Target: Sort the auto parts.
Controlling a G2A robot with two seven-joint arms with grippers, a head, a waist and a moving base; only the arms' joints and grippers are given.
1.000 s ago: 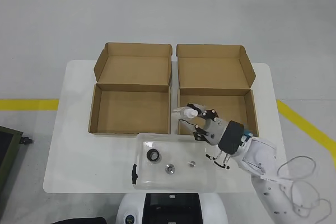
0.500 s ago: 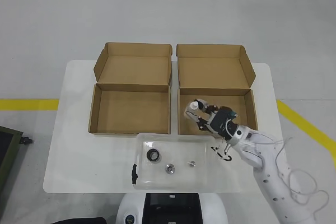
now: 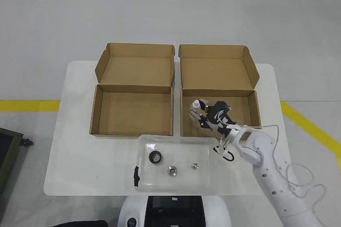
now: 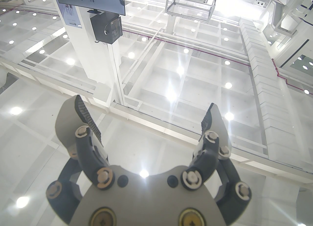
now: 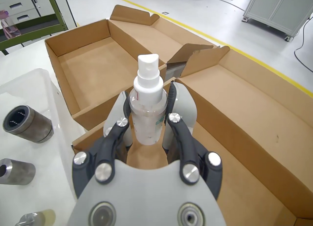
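The bottle is clamped around its clear body by the right jaws, which are closed onto it from both sides, its white spray cap pointing away from the wrist. It hangs over the right box, above that box's left part and close to its left wall. A second ago the bottle sat further out, over that left wall, about where the left box begins. Since then the arm has carried it a little inward and turned the wrist, so the bottle now lies inside the right box's outline. I judge the carry as nearly done, with lowering and letting go as what remains. With the left wall so near, a careless drop could tip the bottle onto the rim.

The bin lies just in front of the right box's near wall on the tabletop and holds a bushing and two smaller metal parts, so sorting is not finished.

The left jaws are spread wide, holding nothing and aimed at the ceiling.
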